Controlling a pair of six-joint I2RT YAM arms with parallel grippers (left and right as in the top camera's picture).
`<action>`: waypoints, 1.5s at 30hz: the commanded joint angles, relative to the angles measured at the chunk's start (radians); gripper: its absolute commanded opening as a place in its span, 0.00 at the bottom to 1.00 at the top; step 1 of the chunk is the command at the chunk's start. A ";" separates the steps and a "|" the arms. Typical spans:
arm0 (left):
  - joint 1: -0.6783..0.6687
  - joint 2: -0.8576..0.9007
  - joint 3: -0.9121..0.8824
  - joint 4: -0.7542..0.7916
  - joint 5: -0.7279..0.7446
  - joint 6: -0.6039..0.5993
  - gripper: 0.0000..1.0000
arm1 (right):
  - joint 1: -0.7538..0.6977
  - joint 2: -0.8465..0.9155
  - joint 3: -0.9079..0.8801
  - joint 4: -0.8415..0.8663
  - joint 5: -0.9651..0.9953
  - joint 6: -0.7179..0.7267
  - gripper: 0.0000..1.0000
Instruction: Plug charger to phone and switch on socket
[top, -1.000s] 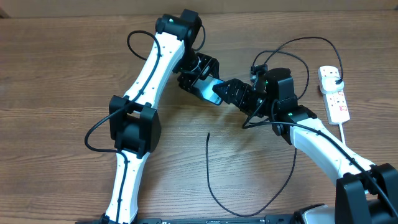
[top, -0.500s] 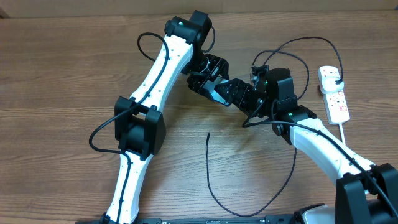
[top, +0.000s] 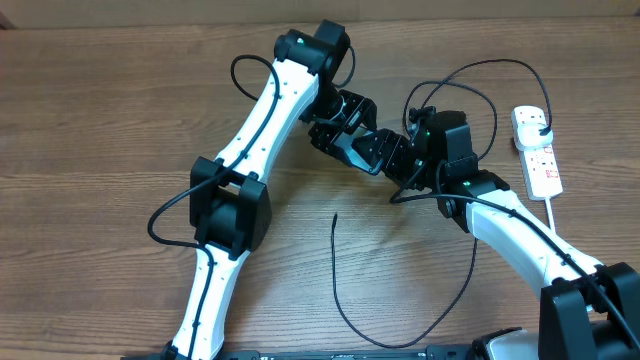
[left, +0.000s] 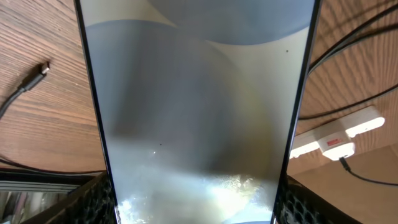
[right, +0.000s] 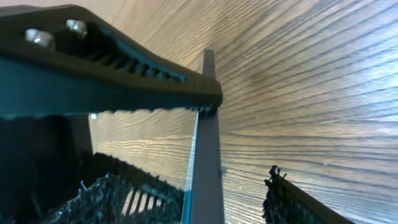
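My left gripper (top: 347, 135) is shut on the phone (top: 352, 150) and holds it above the table's middle. In the left wrist view the phone (left: 199, 112) fills the frame, clamped by its long edges between the fingers (left: 93, 200). My right gripper (top: 382, 152) meets the phone's free end. In the right wrist view the phone (right: 207, 162) shows edge-on between the jaws of my right gripper (right: 205, 200), with a gap to the right finger (right: 292, 202). The charger (top: 336, 270) lies loose on the table, its tip (left: 42, 70) bare. The socket (top: 538, 155) lies at the far right.
A white plug (top: 541, 122) sits in the socket's far end. Black cables loop over the table behind the right arm (top: 480, 70). The charger's cable curves past the front edge near the right arm's base. The left arm's own finger (right: 112, 68) crosses the right wrist view's top.
The left arm has swung to the right, carrying the phone in between the right gripper's fingers. The right jaws have narrowed around it.
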 joint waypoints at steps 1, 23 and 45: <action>-0.018 0.001 0.029 0.007 0.031 -0.015 0.04 | 0.003 0.006 0.025 0.000 0.026 0.008 0.73; -0.026 0.001 0.029 0.024 0.012 -0.018 0.04 | 0.003 0.006 0.025 0.001 0.026 0.008 0.40; -0.033 0.001 0.029 0.024 0.002 -0.018 0.04 | 0.003 0.006 0.025 0.001 0.045 0.008 0.28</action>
